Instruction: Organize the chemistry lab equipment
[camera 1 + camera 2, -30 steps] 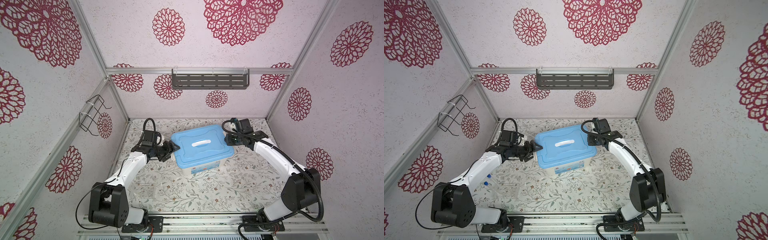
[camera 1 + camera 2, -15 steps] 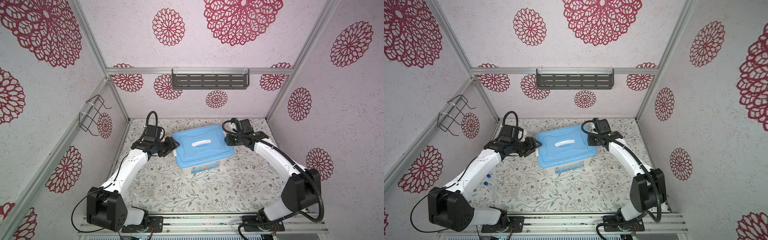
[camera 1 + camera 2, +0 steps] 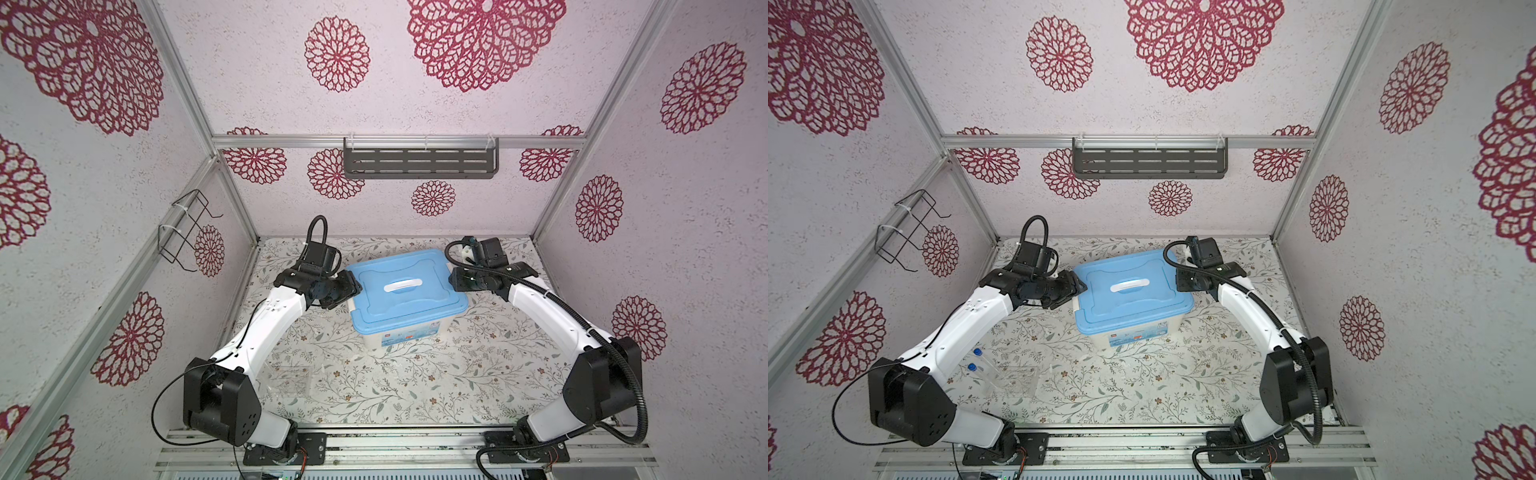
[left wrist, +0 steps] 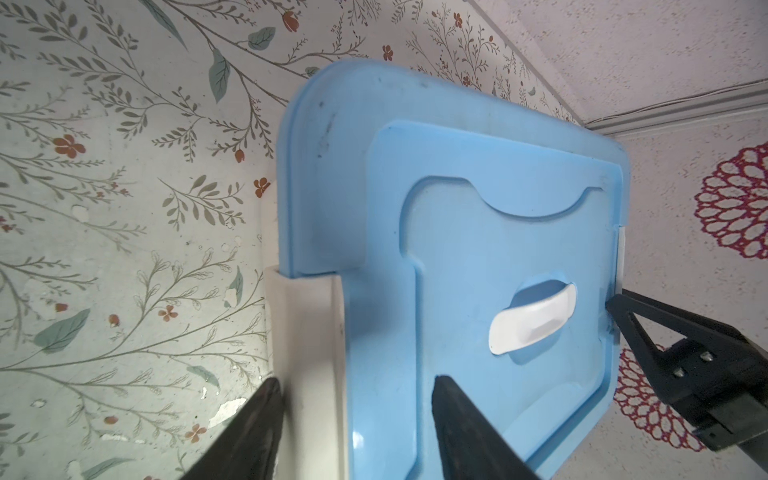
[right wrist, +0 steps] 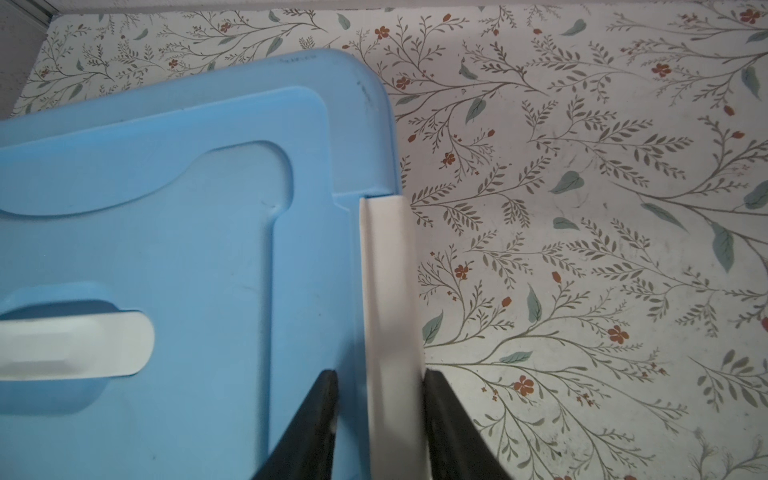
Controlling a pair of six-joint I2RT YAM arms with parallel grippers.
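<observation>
Your left gripper point(image 4: 357, 381) has shifted slightly back along the side of the white tub point(image 3: 372, 338) and now straddles the left latch point(image 4: 307, 353) and the blue lid point(image 4: 478, 232) rim, jaws apart. The right gripper point(image 5: 380, 374) has eased wider around the right latch point(image 5: 386, 291); whether it touches is hard to tell. This reads as you latching the tub shut. The blue-capped tubes point(image 3: 978, 353) and clear rack point(image 3: 1017, 376) lie by the left arm's base, away from the tub, untouched.

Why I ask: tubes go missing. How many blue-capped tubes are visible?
2. Both show in a top view beside the left arm: one tube and the second tube, by the clear rack. Others may hide under the blue lid.
</observation>
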